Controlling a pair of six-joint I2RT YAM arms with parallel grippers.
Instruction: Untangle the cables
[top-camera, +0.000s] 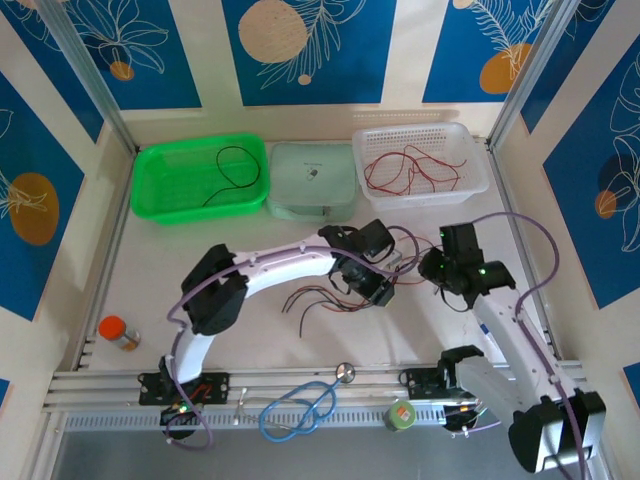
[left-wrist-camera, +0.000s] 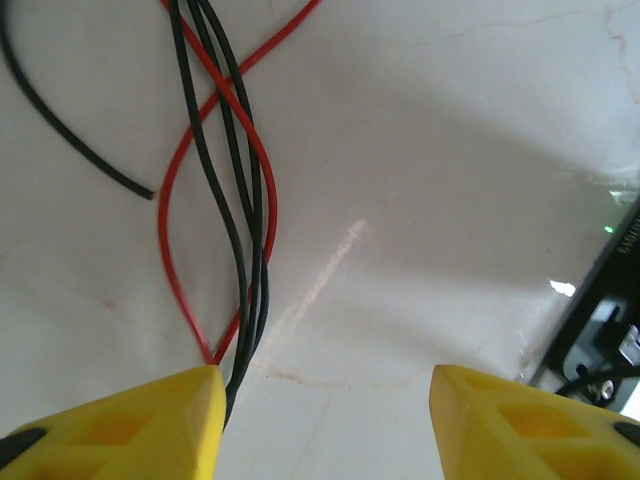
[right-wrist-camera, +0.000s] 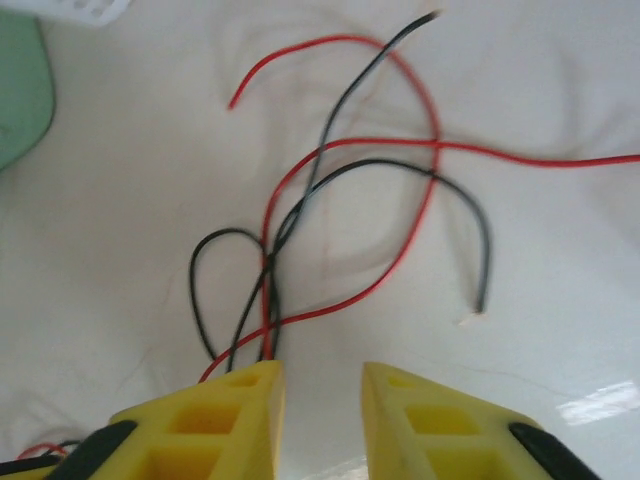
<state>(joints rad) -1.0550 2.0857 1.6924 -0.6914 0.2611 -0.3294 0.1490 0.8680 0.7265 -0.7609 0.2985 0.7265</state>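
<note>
The tangled cables, thin red and black wires (top-camera: 318, 296), lie on the white table between the two grippers. In the left wrist view a twisted bunch of the cables (left-wrist-camera: 245, 200) runs down past the tip of the left yellow finger (left-wrist-camera: 150, 425). My left gripper (left-wrist-camera: 325, 400) is wide open, with bare table between its fingers. In the right wrist view the cables (right-wrist-camera: 300, 200) spread out in loops ahead and slip under the left finger (right-wrist-camera: 225, 420). My right gripper (right-wrist-camera: 322, 385) is open with a narrower, empty gap. From above, the left gripper (top-camera: 372, 283) and right gripper (top-camera: 437, 268) sit close together.
A green basket (top-camera: 160, 190) at the back left holds one black wire (top-camera: 232, 170). A white basket (top-camera: 475, 165) at the back right holds red wires (top-camera: 405, 168). Between them is a pale green box (top-camera: 312, 180). An orange bottle (top-camera: 118, 332), blue stethoscope (top-camera: 300, 410) and small green tub (top-camera: 400, 415) lie near the front.
</note>
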